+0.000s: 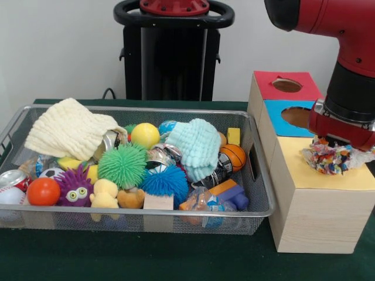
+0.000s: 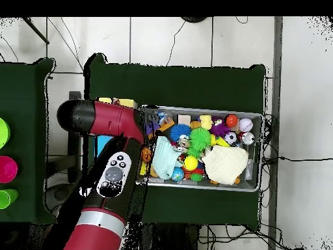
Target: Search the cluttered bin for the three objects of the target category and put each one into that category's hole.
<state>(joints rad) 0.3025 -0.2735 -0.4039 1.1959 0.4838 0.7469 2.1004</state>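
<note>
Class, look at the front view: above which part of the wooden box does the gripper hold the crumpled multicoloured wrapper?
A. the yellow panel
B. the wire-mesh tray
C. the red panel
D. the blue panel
A: the gripper is closed on the crumpled wrapper, which hangs just above the yellow panel, nearer the camera than the blue panel and red panel.

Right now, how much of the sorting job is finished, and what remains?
Nothing shows as finished: I cannot see inside the boxes. In hand: the gripper holds one crumpled dotted wrapper over the yellow-topped box, beside the mesh tray. Its hole is hidden, so the drop is not yet done. A clear wrapper at the tray's front may be next; any third is hidden.
</note>
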